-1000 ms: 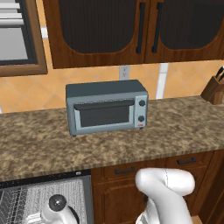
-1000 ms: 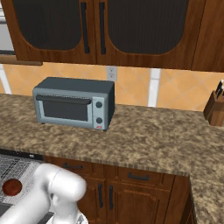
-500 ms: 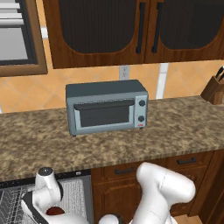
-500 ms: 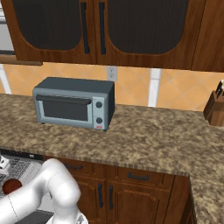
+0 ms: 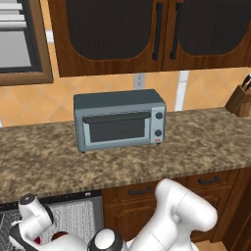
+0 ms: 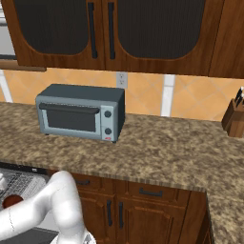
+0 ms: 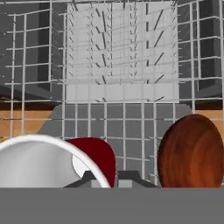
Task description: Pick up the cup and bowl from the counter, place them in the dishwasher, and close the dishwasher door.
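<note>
- Basically only the bowl's placement looks done: the bowl (image 7: 190,151) sits in the dishwasher (image 5: 73,215) and the cup is still in the gripper over the rack, at far left below the counter (image 5: 196,147).
- In the hand view the cup is on the left with its white rim very near the camera. The bowl is on the right, and a strip of rack (image 7: 122,65) shows between them.
- The gripper (image 7: 109,179) is low in the rack between the two. It's holding the cup, with the rim clamped between the tips.
- Left to do, as I judge it: set the cup down in the rack and let go, pull the arm (image 5: 181,215) out, then close the dishwasher door.
- Clearance is tight inside, with the cup rim between the tips, the bowl near on the right and wire tines beyond. I'd back straight out so neither gets knocked.
- The counter edge hangs over the dishwasher opening, so the arm needs to clear it on the way up.
- Further right the counter carries the toaster oven (image 5: 120,120) mid-slab and the knife block (image 5: 238,100) far right. Both are well apart from the work area, and no cup or bowl is on the slab.
</note>
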{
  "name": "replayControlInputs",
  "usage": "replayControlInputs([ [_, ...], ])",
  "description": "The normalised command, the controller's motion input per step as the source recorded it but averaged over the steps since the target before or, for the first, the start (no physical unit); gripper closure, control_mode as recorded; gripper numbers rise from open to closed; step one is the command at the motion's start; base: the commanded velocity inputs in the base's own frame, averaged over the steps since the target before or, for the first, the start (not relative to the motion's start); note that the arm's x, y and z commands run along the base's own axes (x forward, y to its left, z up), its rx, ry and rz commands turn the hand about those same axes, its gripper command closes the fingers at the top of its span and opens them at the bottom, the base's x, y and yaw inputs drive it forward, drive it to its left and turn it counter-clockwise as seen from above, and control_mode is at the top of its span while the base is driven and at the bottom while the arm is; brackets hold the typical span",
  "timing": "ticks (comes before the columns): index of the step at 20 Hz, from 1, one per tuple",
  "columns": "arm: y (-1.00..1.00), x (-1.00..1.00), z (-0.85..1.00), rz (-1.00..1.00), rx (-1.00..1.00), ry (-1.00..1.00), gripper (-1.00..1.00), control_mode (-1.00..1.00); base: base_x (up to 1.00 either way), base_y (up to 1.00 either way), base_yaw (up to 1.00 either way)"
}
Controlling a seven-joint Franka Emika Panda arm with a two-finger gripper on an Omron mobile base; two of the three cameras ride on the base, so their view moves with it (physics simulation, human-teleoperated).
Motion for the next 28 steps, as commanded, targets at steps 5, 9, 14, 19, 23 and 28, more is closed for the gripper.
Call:
replayControlInputs([
  [5, 0.20, 0.32, -0.60, -0.07, -0.05, -0.10, 1.00, -1.00, 0.00, 0.00, 0.00],
  [9, 0.12, 0.51, -0.40, -0.03, -0.02, -0.08, 1.00, -1.00, 0.00, 0.00, 0.00],
  [14, 0.12, 0.56, -0.62, -0.01, -0.01, -0.08, 1.00, -1.00, 0.00, 0.00, 0.00],
  [19, 0.21, 0.58, -0.85, -0.01, 0.00, -0.02, 1.00, -1.00, 0.00, 0.00, 0.00],
  [23, 0.28, 0.07, -0.96, -0.02, -0.07, 0.00, 1.00, -1.00, 0.00, 0.00, 0.00],
  [28, 0.37, -0.05, -0.68, -0.01, -0.12, 0.00, -1.00, -1.00, 0.00, 0.00, 0.00],
])
